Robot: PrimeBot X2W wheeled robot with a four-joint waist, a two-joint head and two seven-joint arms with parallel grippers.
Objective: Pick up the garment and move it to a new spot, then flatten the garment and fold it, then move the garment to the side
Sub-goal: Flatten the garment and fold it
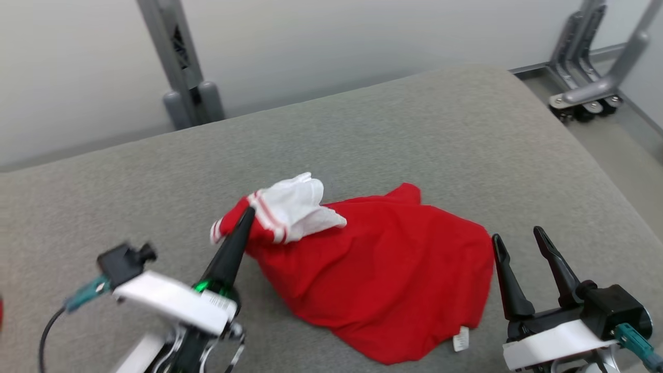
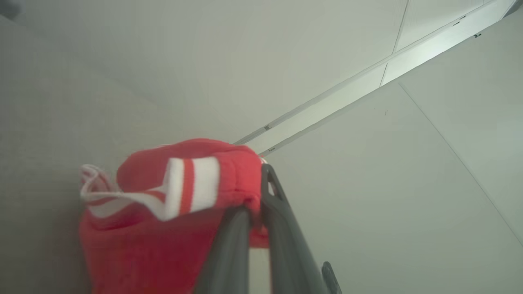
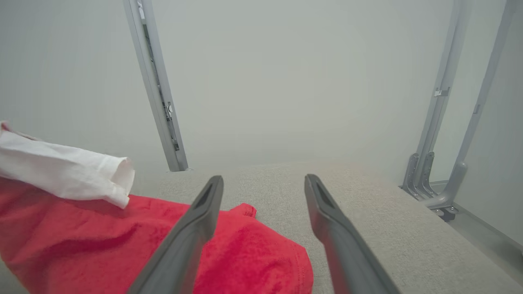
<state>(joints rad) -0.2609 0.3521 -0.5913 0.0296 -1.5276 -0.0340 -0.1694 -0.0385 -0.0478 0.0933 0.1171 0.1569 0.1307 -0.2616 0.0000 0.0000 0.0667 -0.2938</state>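
Pickup step judged in hand: crumpled red cloth garment with white sleeve (image 1: 383, 274), lying mid grey fabric-covered table (image 1: 414, 129), is pinched at its striped trim (image 2: 192, 183) by the left gripper (image 1: 247, 216), right gripper (image 1: 517, 235) spread empty beside the hem; held end already lifted and moving, its release called for next.

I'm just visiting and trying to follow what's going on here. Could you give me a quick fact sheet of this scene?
surface: grey padded table
garment: red with a white part and striped trim, crumpled on the table
left tool: shut, pinching the garment by its striped trim
right tool: open, beside the garment's edge, holding nothing
folding: not yet done
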